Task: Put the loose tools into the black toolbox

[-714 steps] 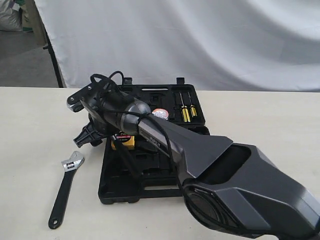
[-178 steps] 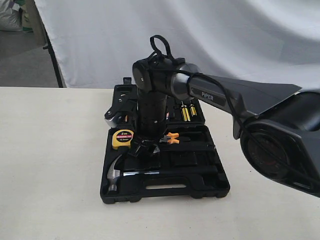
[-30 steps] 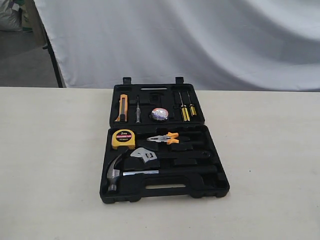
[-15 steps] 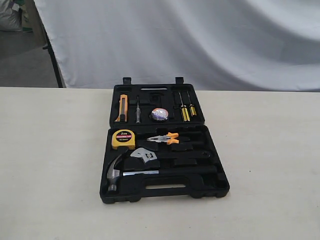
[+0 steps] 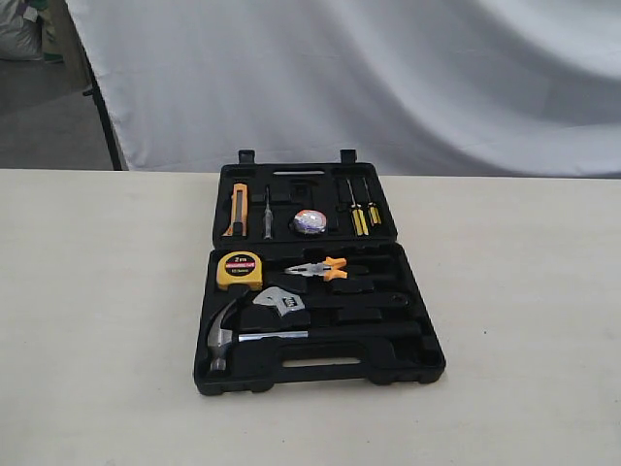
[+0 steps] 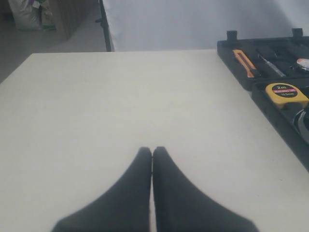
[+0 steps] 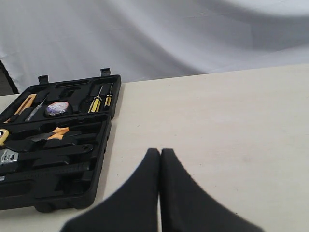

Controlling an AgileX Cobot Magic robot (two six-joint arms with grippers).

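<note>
black toolbox (image 5: 388, 372): open flat (both halves) | hammer (image 5: 225, 338); wrench (image 5: 283, 302): near half's recesses | tape roll (image 5: 310, 222): far half

Black toolbox (image 6: 282, 121) cut by edge in left wrist view; wrench (image 7: 7, 157) cropped in right wrist view; tape roll (image 5: 310, 221) blurred.

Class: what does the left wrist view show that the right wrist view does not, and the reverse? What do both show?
Left only: the shut left gripper and the printed top of the yellow tape measure. Right only: the shut right gripper, two yellow-handled screwdrivers and the orange-handled pliers. Both: the open black toolbox on the table, holding the orange utility knife.
</note>
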